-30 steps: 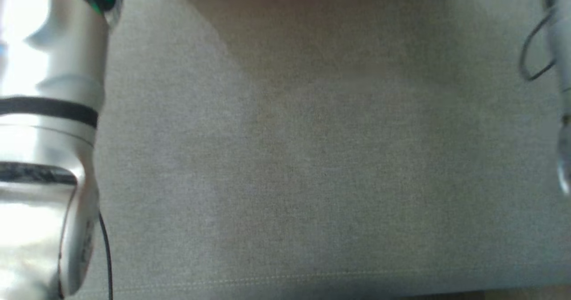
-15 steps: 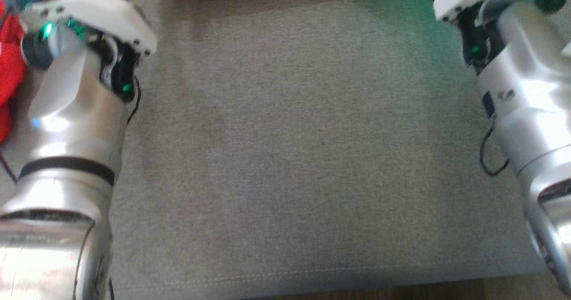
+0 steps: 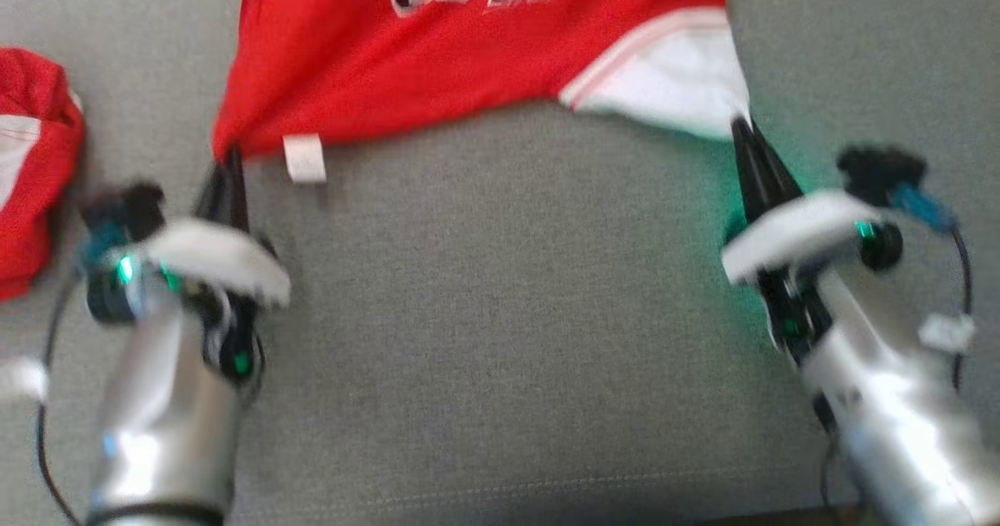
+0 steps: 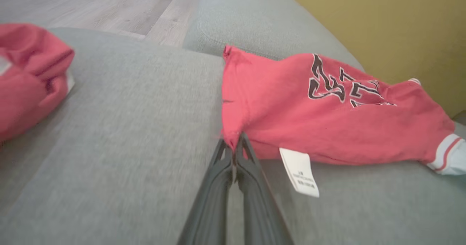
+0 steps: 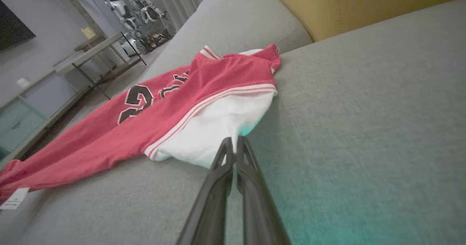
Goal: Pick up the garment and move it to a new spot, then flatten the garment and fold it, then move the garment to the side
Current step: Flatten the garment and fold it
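Two corners of the red garment (image 3: 437, 65), spread across the grey sofa cushion (image 3: 508, 315), are pinched: the left gripper (image 3: 232, 155) is clamped on the red corner beside a white label (image 3: 305, 159), the right gripper (image 3: 738, 123) on the tip of the white panel (image 3: 672, 88)

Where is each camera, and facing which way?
Head view: from the head, down onto the grey fabric cushion; both silver forearms show, left claw and right claw pinching the red jersey with black lettering.
Left wrist view: on the wrist, along the left claw to the jersey's red corner.
Right wrist view: on the wrist, along the right claw to the jersey's white panel.
Shared: all show the jersey.
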Controlling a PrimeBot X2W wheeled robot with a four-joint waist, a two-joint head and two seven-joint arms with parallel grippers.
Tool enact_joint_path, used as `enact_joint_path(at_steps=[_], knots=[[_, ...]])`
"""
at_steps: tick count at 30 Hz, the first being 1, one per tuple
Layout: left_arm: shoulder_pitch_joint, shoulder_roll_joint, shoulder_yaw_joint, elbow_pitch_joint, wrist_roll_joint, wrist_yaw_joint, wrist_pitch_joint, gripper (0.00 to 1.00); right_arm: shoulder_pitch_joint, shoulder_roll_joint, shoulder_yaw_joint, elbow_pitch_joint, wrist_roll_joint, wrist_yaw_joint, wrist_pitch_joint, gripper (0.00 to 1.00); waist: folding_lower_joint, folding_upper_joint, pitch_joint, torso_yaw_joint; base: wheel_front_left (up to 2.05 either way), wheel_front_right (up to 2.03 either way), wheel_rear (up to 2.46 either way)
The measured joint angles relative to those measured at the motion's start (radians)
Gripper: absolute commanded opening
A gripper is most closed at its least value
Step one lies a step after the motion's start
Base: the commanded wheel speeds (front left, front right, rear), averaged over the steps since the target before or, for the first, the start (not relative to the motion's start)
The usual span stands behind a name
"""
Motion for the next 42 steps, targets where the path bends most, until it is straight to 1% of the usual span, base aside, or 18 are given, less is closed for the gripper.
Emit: enact_joint_path(at_steps=[4, 7, 9, 12, 14, 17, 20, 22, 26, 31, 38, 42], knots=[[0.172, -0.008, 0.002, -0.145, 0.027, 0.004, 0.0, 0.0, 0.205, -0.036, -0.096, -0.177, -0.024, 0.0, 0.0, 0.0, 0.0, 0.0, -0.046, 0.009, 0.0, 0.0, 0.0], [0.292, -0.007, 0.005, -0.244, 0.043, 0.011, 0.0, 0.0, 0.383, -0.04, -0.172, -0.311, -0.063, 0.0, 0.001, 0.0, 0.0, 0.0, -0.08, 0.015, 0.0, 0.0, 0.0], [0.367, -0.006, 0.007, -0.302, 0.043, 0.021, 0.0, 0.0, 0.498, -0.037, -0.224, -0.414, -0.089, 0.0, 0.032, 0.0, 0.0, 0.0, -0.102, 0.018, 0.0, 0.0, 0.0], [0.463, 0.0, 0.013, -0.393, 0.043, 0.036, 0.013, 0.0, 0.645, -0.011, -0.304, -0.58, -0.138, 0.0, 0.13, 0.0, 0.0, 0.0, -0.13, 0.018, 0.0, 0.0, 0.0], [0.515, 0.006, 0.016, -0.465, 0.043, 0.053, 0.041, 0.0, 0.736, 0.026, -0.354, -0.694, -0.169, 0.0, 0.213, 0.0, -0.0001, 0.0, -0.148, 0.016, 0.0, 0.0, 0.0], [0.587, 0.02, 0.025, -0.565, 0.043, 0.079, 0.087, 0.0, 0.868, 0.077, -0.4, -0.848, -0.212, 0.0, 0.335, 0.0, -0.0001, 0.0, -0.17, 0.012, 0.0, 0.0, 0.0], [0.67, 0.027, 0.03, -0.66, 0.042, 0.106, 0.137, 0.0, 0.976, 0.109, -0.439, -0.969, -0.242, 0.0, 0.443, 0.0, -0.0001, 0.0, -0.19, 0.003, 0.0, 0.0, 0.0], [0.724, 0.028, 0.031, -0.713, 0.041, 0.119, 0.165, 0.0, 1.032, 0.12, -0.454, -1.033, -0.249, 0.0, 0.504, 0.0, -0.0001, 0.0, -0.201, -0.004, 0.0, 0.0, 0.0], [0.804, 0.035, 0.038, -0.8, 0.037, 0.144, 0.214, 0.0, 1.099, 0.138, -0.47, -1.119, -0.257, 0.0, 0.595, 0.0, -0.0001, 0.0, -0.225, -0.015, 0.0, 0.0, 0.0], [0.877, 0.045, 0.049, -0.881, 0.037, 0.169, 0.268, 0.0, 1.169, 0.139, -0.494, -1.185, -0.261, 0.0, 0.672, 0.0, -0.0001, 0.0, -0.256, -0.021, 0.0, 0.0, 0.0], [0.9, 0.058, 0.043, -0.916, 0.037, 0.176, 0.334, 0.0, 1.176, 0.141, -0.519, -1.188, -0.247, 0.0, 0.681, 0.0, -0.0001, 0.0, -0.264, -0.017, 0.0, 0.0, 0.0], [0.895, 0.07, 0.03, -0.914, 0.018, 0.174, 0.386, 0.0, 1.129, 0.141, -0.518, -1.155, -0.261, 0.0, 0.697, 0.0, -0.0001, 0.0, -0.257, -0.011, 0.0, 0.0, 0.0]])
